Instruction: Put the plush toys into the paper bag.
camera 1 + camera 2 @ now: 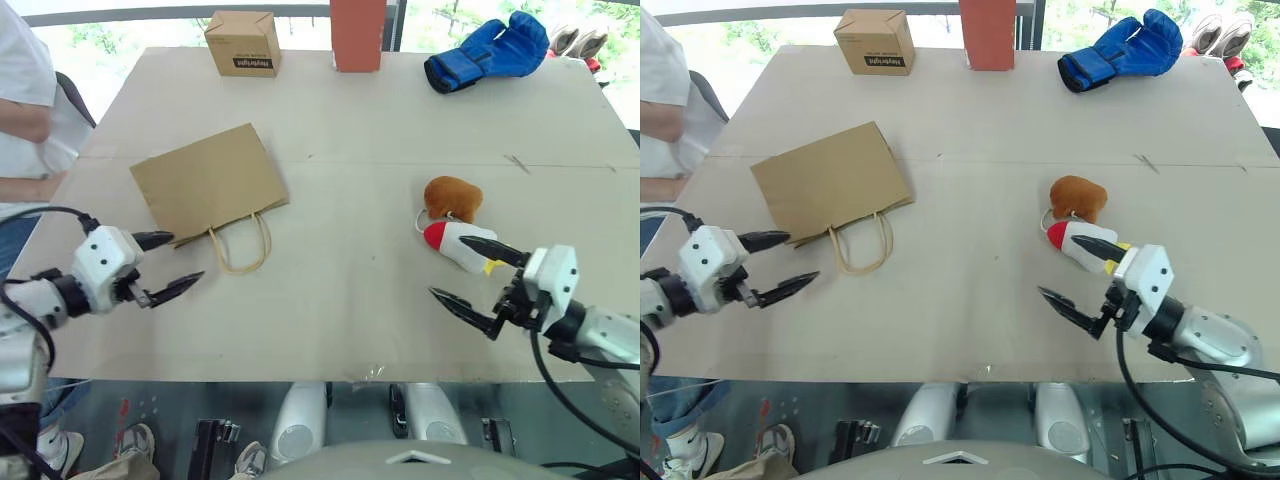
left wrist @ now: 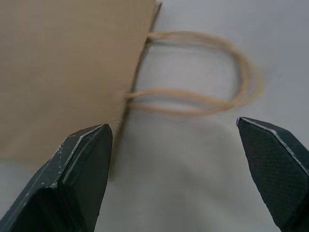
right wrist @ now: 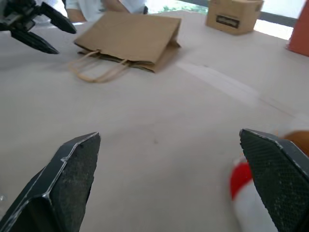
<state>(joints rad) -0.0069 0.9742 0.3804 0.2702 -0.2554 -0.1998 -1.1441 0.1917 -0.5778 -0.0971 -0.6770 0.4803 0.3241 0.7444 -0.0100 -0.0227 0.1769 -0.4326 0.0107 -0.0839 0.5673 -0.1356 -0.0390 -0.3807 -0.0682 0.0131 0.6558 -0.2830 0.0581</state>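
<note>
While the table (image 1: 350, 120) spans the frame, the paper bag (image 1: 208, 182) lies flat left of centre, handles toward the lower edge. Brown plush (image 1: 452, 197) and rocket plush (image 1: 455, 243) touch at centre right. Left gripper (image 1: 166, 265), lower left, fingers spread, empty. Right gripper (image 1: 478, 276), lower right, spread, empty, beside the rocket.
</note>
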